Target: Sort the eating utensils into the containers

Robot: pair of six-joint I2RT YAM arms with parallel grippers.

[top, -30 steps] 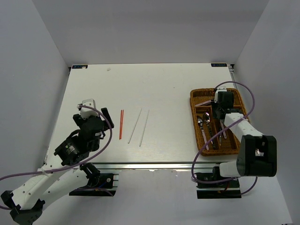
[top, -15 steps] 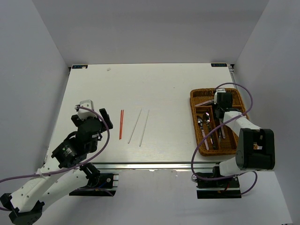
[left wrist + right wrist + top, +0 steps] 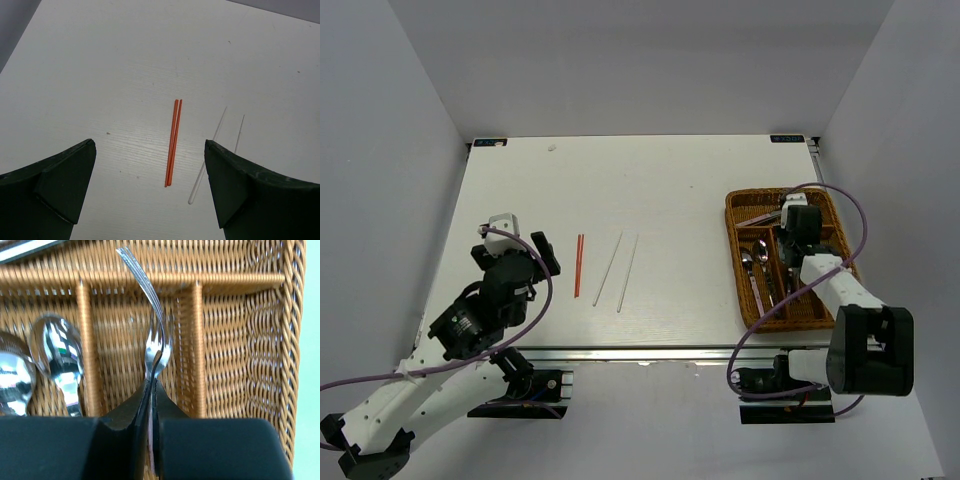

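The brown wicker tray (image 3: 731, 222) lies at the right of the table. My right gripper (image 3: 790, 243) hovers over it, shut on a silver fork (image 3: 152, 335) whose tines point at the crosswise divider, above a narrow lengthwise compartment (image 3: 125, 335). Two spoons (image 3: 57, 355) lie in the compartments to its left, and more silver utensils (image 3: 761, 270) show in the top view. A red-orange chopstick pair (image 3: 579, 265) and two white chopsticks (image 3: 608, 268) lie mid-table. My left gripper (image 3: 542, 255) is open and empty, just left of them; the red pair (image 3: 173, 142) lies between its fingers (image 3: 55, 185) in the wrist view.
The tray's right wall (image 3: 287, 340) runs close to the table's right edge. A silver utensil (image 3: 25, 250) lies in the crosswise section. The table's near edge (image 3: 620, 350) is just below the chopsticks.
The right arm has shifted slightly over the tray, and its gripper has closed on the fork. The left arm has barely moved.
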